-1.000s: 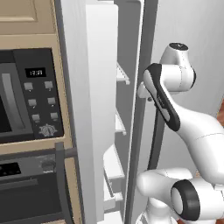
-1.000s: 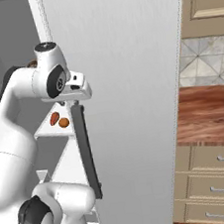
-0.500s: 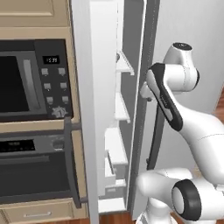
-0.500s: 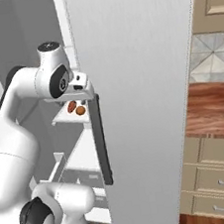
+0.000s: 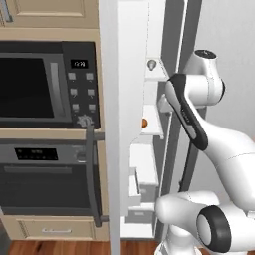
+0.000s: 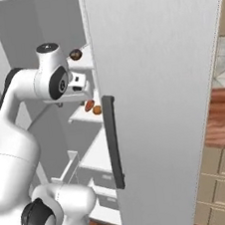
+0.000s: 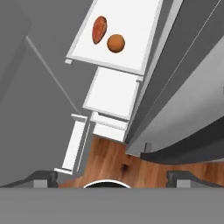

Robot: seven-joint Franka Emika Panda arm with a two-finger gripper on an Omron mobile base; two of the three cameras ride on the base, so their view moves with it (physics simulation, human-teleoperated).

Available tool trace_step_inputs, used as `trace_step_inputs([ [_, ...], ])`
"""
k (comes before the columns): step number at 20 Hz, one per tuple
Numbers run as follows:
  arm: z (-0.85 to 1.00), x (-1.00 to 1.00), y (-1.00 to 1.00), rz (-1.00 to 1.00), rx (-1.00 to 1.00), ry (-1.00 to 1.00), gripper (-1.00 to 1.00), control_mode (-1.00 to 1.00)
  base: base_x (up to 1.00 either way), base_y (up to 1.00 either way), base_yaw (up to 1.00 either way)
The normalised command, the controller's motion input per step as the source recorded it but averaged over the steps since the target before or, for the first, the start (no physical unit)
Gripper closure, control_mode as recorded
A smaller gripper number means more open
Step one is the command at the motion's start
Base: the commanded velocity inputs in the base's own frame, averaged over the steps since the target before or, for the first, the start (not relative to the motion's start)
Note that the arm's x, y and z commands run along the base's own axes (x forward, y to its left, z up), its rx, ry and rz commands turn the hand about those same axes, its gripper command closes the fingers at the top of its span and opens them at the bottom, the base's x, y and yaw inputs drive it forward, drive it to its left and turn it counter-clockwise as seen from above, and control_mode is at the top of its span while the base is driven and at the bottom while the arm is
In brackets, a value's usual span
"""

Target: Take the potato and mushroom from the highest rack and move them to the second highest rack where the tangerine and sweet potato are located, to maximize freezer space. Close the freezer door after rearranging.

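Fingers [image 7: 112,177] now apart, formerly shut

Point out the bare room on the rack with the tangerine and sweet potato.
In the hand view, the sweet potato and tangerine sit close together near one end of the white rack. The long stretch behind the tangerine, away from the rack's front lip, is bare, as is the strip along its right edge.
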Motion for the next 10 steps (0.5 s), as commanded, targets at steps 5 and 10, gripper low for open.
trace_step_inputs([
  [5,0.0,0.0,0.0,0.0,0.0,0.0,-1.0,1.0,0.41,-0.18,0.15],
  [10,0.0,0.0,0.0,0.0,0.0,0.0,-1.0,1.0,0.12,-0.3,0.25],
])
